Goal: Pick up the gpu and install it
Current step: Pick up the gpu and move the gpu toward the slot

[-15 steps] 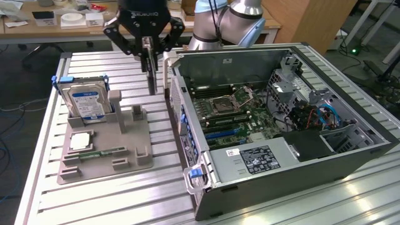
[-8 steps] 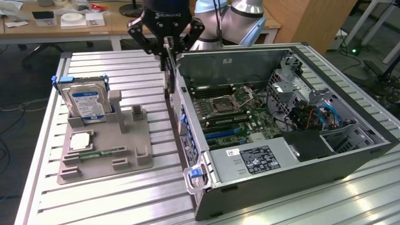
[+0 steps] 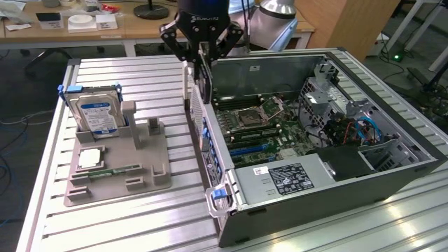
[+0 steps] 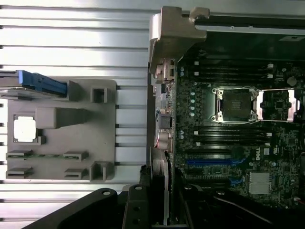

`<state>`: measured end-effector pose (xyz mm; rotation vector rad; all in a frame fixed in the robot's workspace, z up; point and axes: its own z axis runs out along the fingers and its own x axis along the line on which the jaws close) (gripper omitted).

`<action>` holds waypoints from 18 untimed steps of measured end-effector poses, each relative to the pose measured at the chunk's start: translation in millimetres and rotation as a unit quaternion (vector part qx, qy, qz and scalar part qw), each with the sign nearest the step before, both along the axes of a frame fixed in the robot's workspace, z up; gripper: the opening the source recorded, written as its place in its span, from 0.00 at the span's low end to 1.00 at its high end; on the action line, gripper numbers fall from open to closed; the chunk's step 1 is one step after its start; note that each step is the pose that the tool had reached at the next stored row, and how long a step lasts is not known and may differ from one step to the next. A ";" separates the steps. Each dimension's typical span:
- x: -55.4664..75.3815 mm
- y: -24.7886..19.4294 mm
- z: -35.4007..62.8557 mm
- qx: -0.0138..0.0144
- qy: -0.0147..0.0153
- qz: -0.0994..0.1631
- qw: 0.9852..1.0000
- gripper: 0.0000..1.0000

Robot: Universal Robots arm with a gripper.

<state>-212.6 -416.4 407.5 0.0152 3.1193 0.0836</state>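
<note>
Gripper (image 3: 201, 56) clamped the gpu (image 3: 203, 89), seemingly edge-on, over the case (image 3: 329, 184) wall at the exterior view's left; I judged seating needed lining with the blue slot (image 3: 246, 150).

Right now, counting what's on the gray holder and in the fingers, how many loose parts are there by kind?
Hard drive: 1
CPU: 1
Memory stick: 1
gpu, in the fingers: 1
Total: 4
</note>
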 end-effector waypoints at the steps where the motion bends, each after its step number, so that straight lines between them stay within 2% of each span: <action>1: 2.9 0.0 -0.5 0.000 0.000 0.000 1.000 0.27; 11: 24.8 0.0 -3.9 0.000 0.000 0.000 1.000 0.27; 18: 26.0 0.0 -4.1 0.000 0.000 0.000 1.000 0.27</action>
